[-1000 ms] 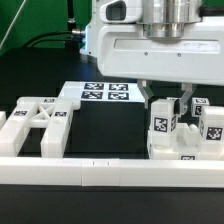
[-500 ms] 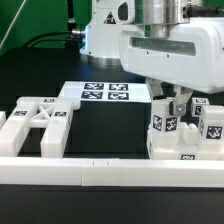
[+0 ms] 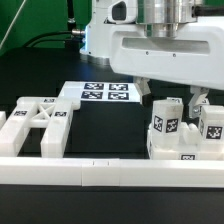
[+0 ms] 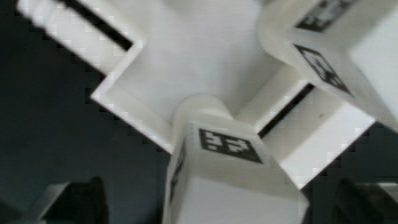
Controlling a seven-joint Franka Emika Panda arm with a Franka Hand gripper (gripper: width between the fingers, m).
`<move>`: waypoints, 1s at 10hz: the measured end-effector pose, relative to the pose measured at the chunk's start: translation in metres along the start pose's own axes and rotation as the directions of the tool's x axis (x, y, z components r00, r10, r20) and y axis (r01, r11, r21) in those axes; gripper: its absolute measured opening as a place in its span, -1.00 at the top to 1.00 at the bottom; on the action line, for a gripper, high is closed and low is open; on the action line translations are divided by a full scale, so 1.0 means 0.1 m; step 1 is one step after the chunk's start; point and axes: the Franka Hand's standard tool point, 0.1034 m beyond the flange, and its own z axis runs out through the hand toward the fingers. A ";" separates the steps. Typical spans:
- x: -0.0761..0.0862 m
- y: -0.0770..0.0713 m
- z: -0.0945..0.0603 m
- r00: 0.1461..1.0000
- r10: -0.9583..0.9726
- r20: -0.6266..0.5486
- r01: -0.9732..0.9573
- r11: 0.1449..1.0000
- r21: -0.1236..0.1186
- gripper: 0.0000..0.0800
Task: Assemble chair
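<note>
The chair is in loose and part-joined white pieces. An upright leg (image 3: 164, 124) with a tag stands on a flat slab (image 3: 182, 152) at the exterior view's right, and a second tagged leg (image 3: 211, 124) stands beside it. My gripper (image 3: 172, 97) hangs over the first leg's top, open, with one finger on each side and a gap to the leg. In the wrist view the same leg (image 4: 222, 150) rises between the dark fingers (image 4: 71, 200), with my gripper (image 4: 222, 208) clear of it. A chair piece with cut-outs (image 3: 38, 122) lies at the exterior view's left.
The marker board (image 3: 104, 93) lies flat behind the middle of the black table. A long white rail (image 3: 100, 172) runs along the front, and another rail piece (image 3: 8, 135) closes off the exterior view's left. The arm's white body hangs over the right half.
My gripper was shut on the upright leg and has now opened. Its fingers stand apart on both sides, and the leg stays standing on the slab.
</note>
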 end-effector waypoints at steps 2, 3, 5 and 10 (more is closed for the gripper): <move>0.02 0.02 0.00 0.981 -0.194 -0.002 0.194 0.981 0.000 -0.62; 0.02 0.02 0.00 0.955 -0.297 -0.002 0.297 0.955 -0.002 -0.62; 0.01 0.01 0.00 0.896 -0.445 -0.001 0.445 0.896 -0.003 -0.62; 0.02 0.02 0.01 0.645 -0.764 0.010 0.764 0.645 -0.030 -0.62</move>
